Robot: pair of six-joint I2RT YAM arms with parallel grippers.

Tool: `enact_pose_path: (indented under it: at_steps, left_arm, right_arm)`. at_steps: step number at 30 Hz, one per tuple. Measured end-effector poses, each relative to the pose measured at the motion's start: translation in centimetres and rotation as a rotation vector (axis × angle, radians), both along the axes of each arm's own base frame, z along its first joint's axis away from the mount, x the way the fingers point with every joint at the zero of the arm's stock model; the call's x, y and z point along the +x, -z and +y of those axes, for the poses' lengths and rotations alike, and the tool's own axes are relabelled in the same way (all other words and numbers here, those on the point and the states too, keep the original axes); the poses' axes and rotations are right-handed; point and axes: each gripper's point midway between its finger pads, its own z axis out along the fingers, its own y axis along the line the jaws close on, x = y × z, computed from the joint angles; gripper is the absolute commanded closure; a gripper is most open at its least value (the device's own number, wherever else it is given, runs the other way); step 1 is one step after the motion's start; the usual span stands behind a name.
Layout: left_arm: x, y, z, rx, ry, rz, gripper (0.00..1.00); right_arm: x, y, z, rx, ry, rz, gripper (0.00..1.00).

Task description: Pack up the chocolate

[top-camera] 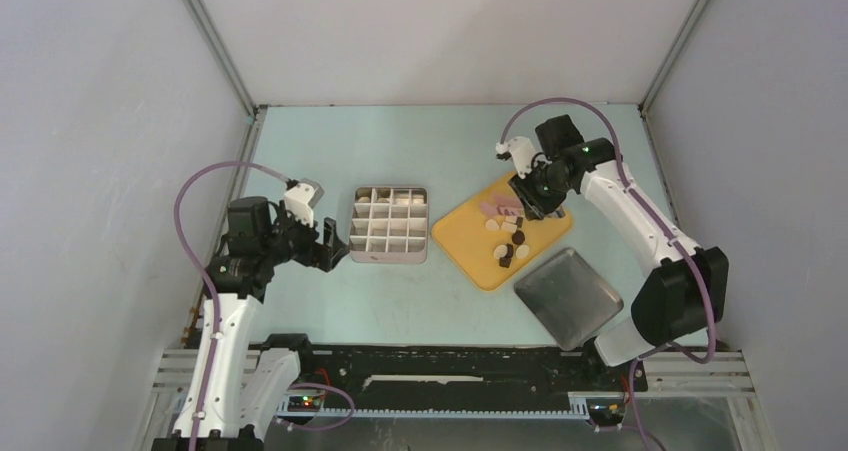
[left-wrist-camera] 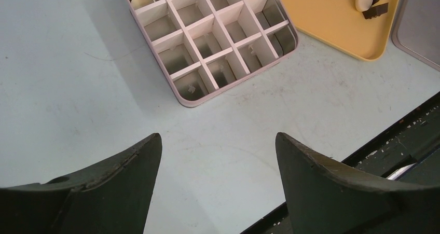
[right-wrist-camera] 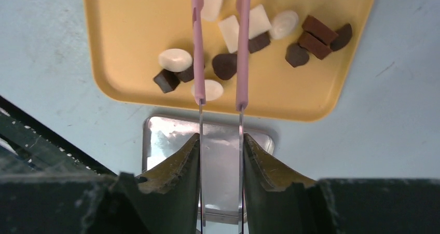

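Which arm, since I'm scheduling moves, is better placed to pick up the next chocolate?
Right arm: its jaws grip the pink tongs, which reach over the chocolate on the yellow tray. The left arm hangs, jaws open, near the divided box, off the tray.

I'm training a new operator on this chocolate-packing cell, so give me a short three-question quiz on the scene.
1. True or false: the left gripper is open and empty.
2. What grips the pink plastic tongs? A) left gripper B) right gripper C) nothing
3. Fill in: the loose white and brown chocolate pieces lie on the flat ___ tray.
Key: 1 true; 2 B; 3 yellow.
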Motion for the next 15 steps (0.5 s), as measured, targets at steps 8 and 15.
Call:
enact_pose_path:
  at_steps: [8, 15]
  left_arm:
    - [0.0, 0.1, 0.0, -0.001, 0.001, 0.003, 0.16]
    - [0.0, 0.1, 0.0, -0.001, 0.001, 0.003, 0.16]
  right_arm:
    - [1.2, 2.2, -1.1, -0.025, 0.029, 0.047, 0.63]
    - [1.4, 3.8, -0.8, -0.03, 0.023, 0.092, 0.63]
